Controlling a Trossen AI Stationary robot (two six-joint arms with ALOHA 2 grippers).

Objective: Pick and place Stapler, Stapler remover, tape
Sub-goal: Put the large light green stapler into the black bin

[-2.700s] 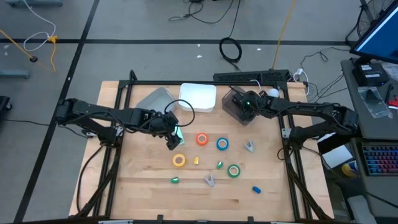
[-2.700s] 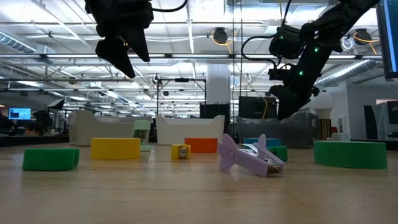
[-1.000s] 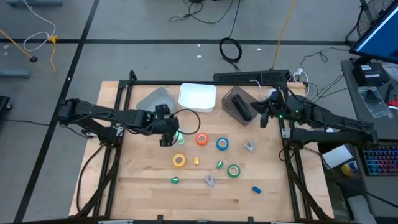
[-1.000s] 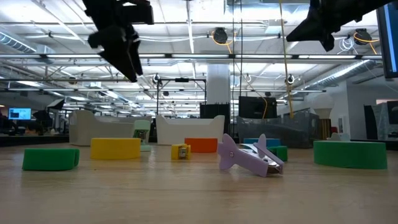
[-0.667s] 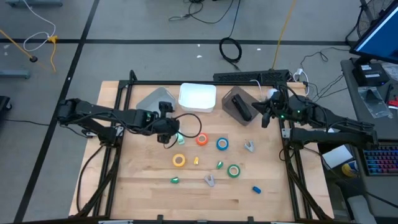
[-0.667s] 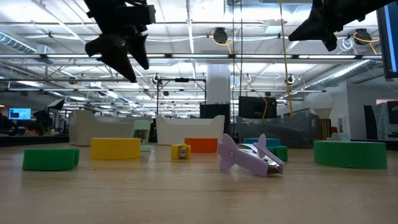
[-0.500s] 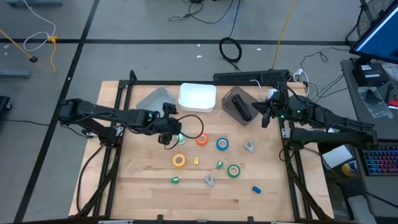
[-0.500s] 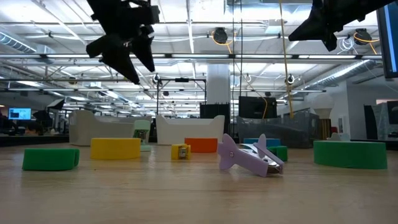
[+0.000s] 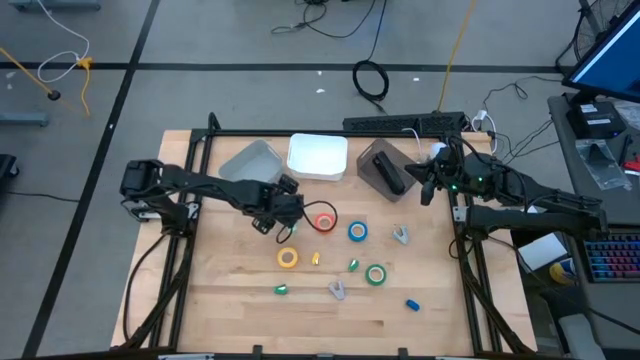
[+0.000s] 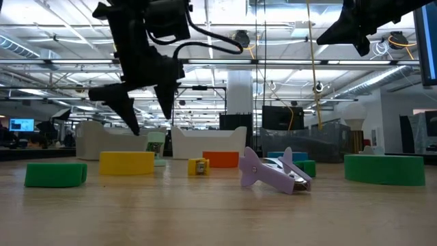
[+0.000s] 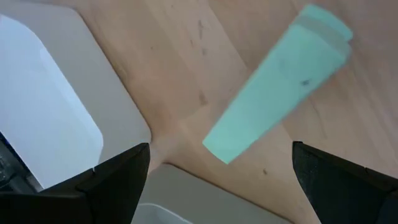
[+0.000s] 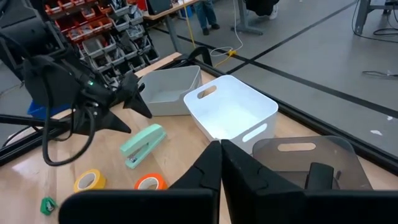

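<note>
A mint-green stapler [image 11: 280, 81] lies flat on the wooden table, left of the red-orange tape roll [image 9: 324, 222]. My left gripper [image 9: 277, 212] hangs open just above it, touching nothing; its two fingers [image 11: 118, 180] stand wide apart in the left wrist view. The blue [image 9: 357, 232], yellow [image 9: 288, 258] and green [image 9: 375, 274] tape rolls lie flat around the middle of the table. Two lilac staple removers [image 9: 400, 235] [image 9: 337, 290] rest on the table. My right gripper [image 12: 221, 162] is shut and empty, raised at the far right beside the dark bin.
Along the far edge stand a grey bin [image 9: 250, 160], a white bin [image 9: 318, 157] and a dark see-through bin [image 9: 382, 168] holding a black object. Small solid coloured pieces [image 9: 282, 290] [image 9: 412, 304] lie near the front. Bare wood shows at the near left.
My left gripper has come down toward the stapler, turning as it went, its fingers still spread wide. Nothing on the table has shifted.
</note>
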